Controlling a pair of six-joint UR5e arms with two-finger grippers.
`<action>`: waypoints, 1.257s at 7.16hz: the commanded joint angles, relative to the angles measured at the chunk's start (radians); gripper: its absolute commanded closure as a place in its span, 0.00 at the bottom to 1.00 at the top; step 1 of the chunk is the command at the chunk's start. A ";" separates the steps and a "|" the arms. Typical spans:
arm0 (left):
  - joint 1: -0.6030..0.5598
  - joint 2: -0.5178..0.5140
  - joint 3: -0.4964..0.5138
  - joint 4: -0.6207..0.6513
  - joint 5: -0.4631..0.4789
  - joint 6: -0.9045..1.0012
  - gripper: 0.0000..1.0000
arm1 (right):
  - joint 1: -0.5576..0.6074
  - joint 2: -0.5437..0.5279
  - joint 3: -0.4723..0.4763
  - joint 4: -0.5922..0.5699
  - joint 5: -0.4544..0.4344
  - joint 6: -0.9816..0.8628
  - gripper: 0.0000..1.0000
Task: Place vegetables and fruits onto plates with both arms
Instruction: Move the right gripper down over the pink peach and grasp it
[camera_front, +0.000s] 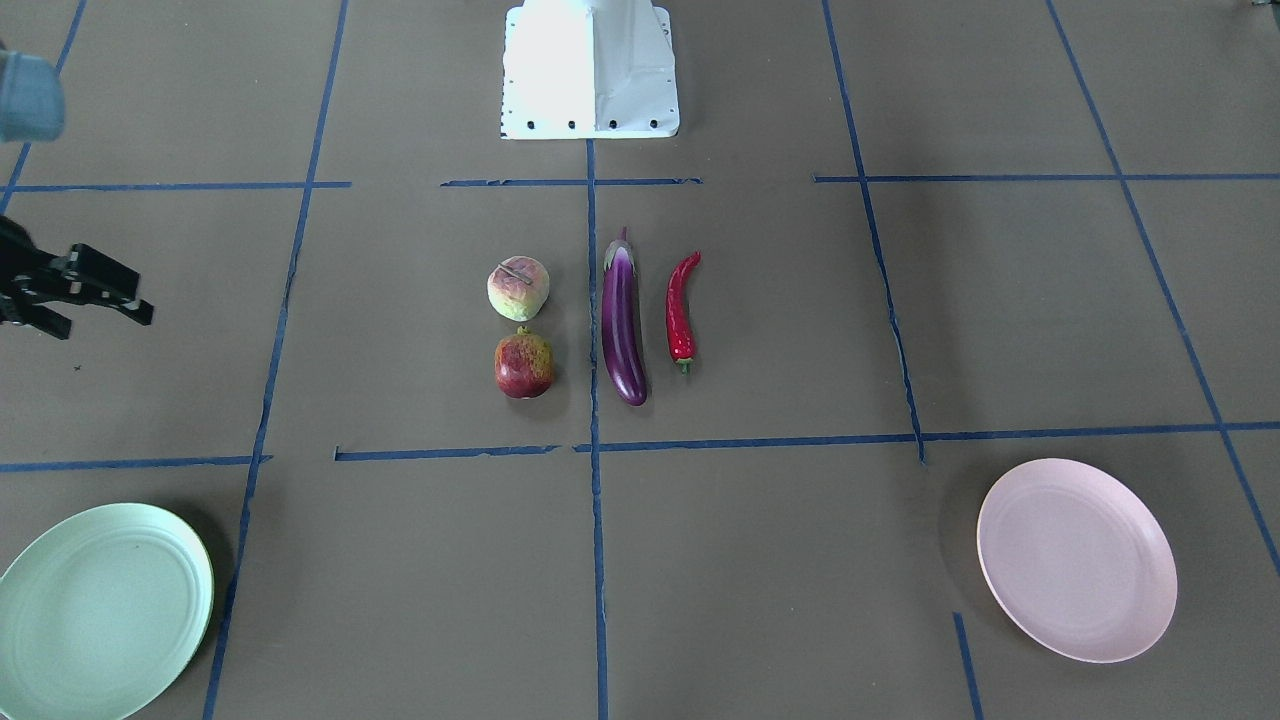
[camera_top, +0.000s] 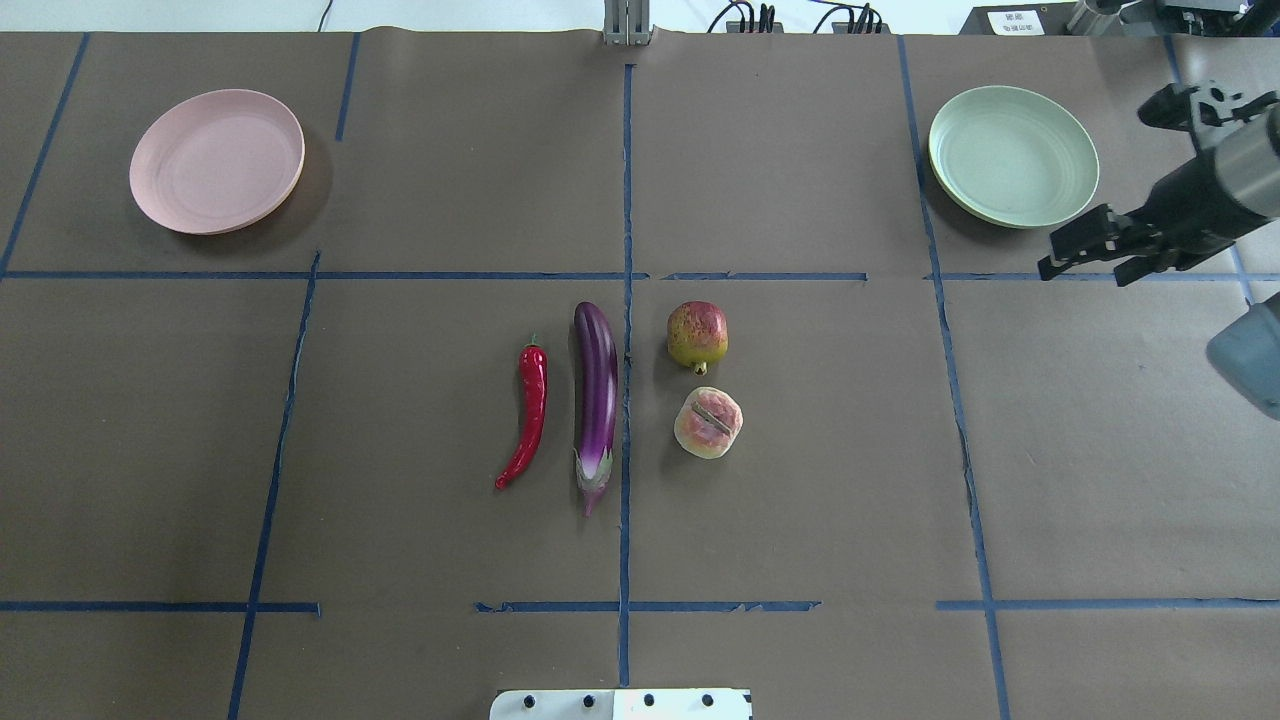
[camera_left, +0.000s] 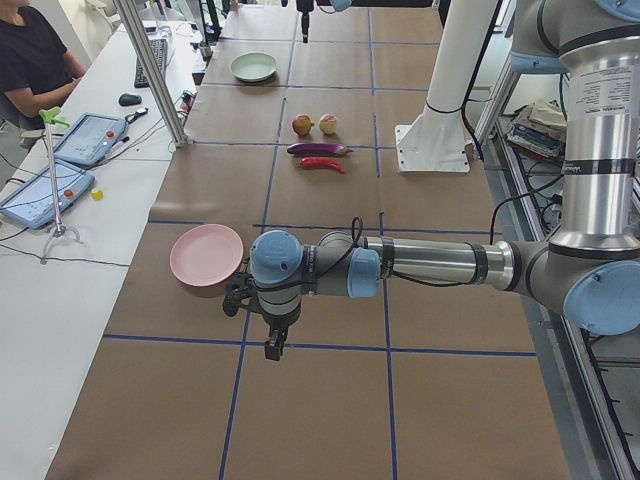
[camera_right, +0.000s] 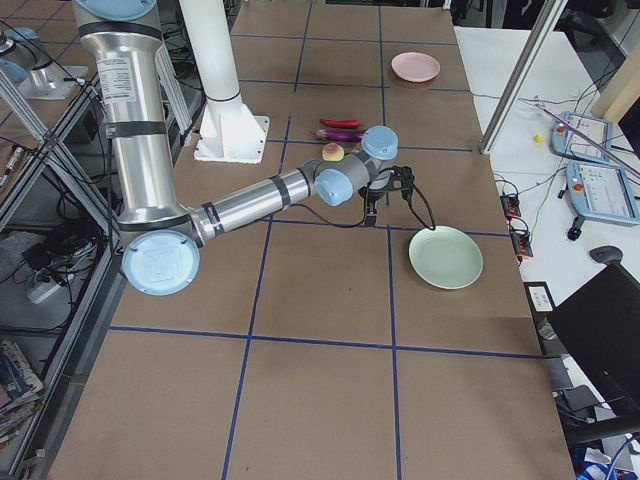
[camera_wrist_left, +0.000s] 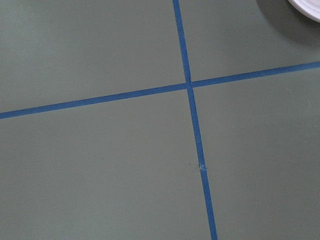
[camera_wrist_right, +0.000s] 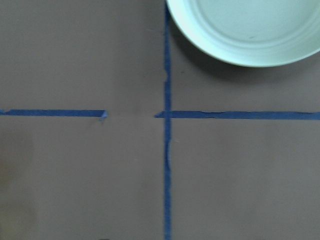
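Note:
The purple eggplant (camera_top: 596, 390) and the red chili pepper (camera_top: 531, 415) lie side by side at the table's middle. Beside them are the red and yellow-green fruit (camera_top: 697, 335) and the pale grooved fruit (camera_top: 708, 423). The pink plate (camera_top: 216, 160) is far left and the mint green plate (camera_top: 1012, 155) is far right; both are bare. My right gripper (camera_top: 1085, 272) hovers open and empty just beside the mint plate. My left gripper (camera_left: 272, 345) shows only in the exterior left view, near the pink plate (camera_left: 206, 257); I cannot tell whether it is open or shut.
The white base block (camera_top: 620, 703) sits at the near table edge. Blue tape lines grid the brown table. A metal post (camera_left: 150, 70) and a side desk with tablets (camera_left: 45, 190) stand beyond the far edge, with an operator (camera_left: 30, 60) seated there.

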 joint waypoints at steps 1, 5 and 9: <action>0.002 0.003 0.001 -0.074 0.001 -0.003 0.00 | -0.242 0.149 0.071 0.001 -0.187 0.433 0.00; 0.002 0.012 0.004 -0.085 0.000 -0.004 0.00 | -0.540 0.399 0.048 -0.219 -0.494 0.720 0.01; 0.002 0.014 0.007 -0.085 0.000 -0.004 0.00 | -0.604 0.417 -0.038 -0.260 -0.608 0.729 0.01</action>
